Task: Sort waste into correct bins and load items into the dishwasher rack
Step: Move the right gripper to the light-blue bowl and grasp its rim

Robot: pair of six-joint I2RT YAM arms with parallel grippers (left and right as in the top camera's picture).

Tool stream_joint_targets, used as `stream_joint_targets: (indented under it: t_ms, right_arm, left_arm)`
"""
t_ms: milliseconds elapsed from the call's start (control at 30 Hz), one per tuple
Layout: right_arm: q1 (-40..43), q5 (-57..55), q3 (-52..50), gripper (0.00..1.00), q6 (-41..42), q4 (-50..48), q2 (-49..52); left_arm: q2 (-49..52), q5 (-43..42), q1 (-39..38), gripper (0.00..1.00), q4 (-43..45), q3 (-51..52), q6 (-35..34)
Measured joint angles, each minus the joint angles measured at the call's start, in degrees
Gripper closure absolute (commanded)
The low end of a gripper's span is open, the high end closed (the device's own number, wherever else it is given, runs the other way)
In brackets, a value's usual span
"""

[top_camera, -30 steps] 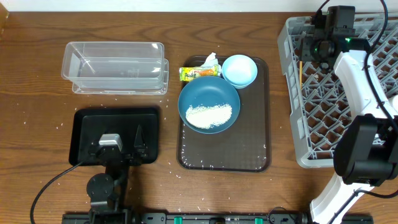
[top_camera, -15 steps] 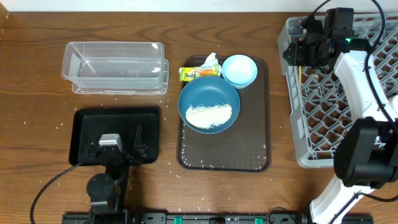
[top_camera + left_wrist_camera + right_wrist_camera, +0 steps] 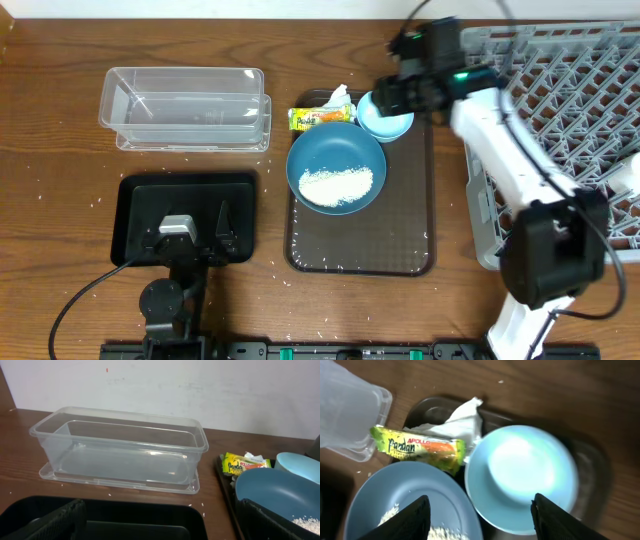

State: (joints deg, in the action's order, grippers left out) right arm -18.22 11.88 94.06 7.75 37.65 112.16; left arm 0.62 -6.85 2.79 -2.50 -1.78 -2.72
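A brown wood-grain table (image 3: 60,180) stands against a plain white wall (image 3: 200,390), evenly lit.

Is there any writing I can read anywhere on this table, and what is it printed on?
"Pandan": large dark letters on the yellow-green end of the snack wrapper.
"APOLLO": smaller capitals just up and to the right of that word, on the same wrapper.
Any finer print on the wrapper is too small and blurred to read.
Nothing else in view carries writing that can be read.
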Motion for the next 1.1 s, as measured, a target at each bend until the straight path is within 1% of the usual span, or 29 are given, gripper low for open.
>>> stream_joint_targets:
  t_ms: [67, 233, 300, 433, 567, 700, 767, 867, 1100]
  right_arm:
    - [-2.29, -2.6, 0.0, 0.35, 0.96, -0.76, 1.53]
    - [-6.36, -9.4, -0.07, 0.4, 3.65, -3.74, 4.59]
    - [-7.08, -11.91, -0.07, 0.44, 4.85, -5.09, 5.22]
    - [-7.54, -15.89, -0.07, 0.48, 7.78, -7.65, 6.43]
    - [-7.52, -17.44, -0.07, 0.5, 9.86, -10.21, 8.15]
    - [-7.67, -17.77, -0.07, 0.51, 11.37, -10.51, 10.47]
    - [-8.07, -17.79, -0.09, 0.54, 11.78, -10.45, 11.39]
    - [-8.72, -17.7, -0.09, 0.62, 12.41, -10.51, 11.56]
    - [-9.81, -19.47, -0.09, 0.64, 14.43, -10.1, 11.63]
  left_arm:
    - [0.0, 0.0, 0.0, 0.02, 0.0, 0.0, 0.0]
    - [0.0, 0.0, 0.0, 0.02, 0.0, 0.0, 0.0]
    - [0.0, 0.0, 0.0, 0.02, 0.0, 0.0, 0.0]
    - [0.0, 0.0, 0.0, 0.02, 0.0, 0.0, 0.0]
    - [0.0, 0.0, 0.0, 0.02, 0.0, 0.0, 0.0]
    - [0.0, 0.0, 0.0, 0.02, 0.0, 0.0, 0.0]
    - [0.0, 0.0, 0.0, 0.02, 0.0, 0.0, 0.0]
    - [0.0, 0.0, 0.0, 0.02, 0.0, 0.0, 0.0]
    - [0.02, 0.0, 0.0, 0.02, 0.0, 0.0, 0.0]
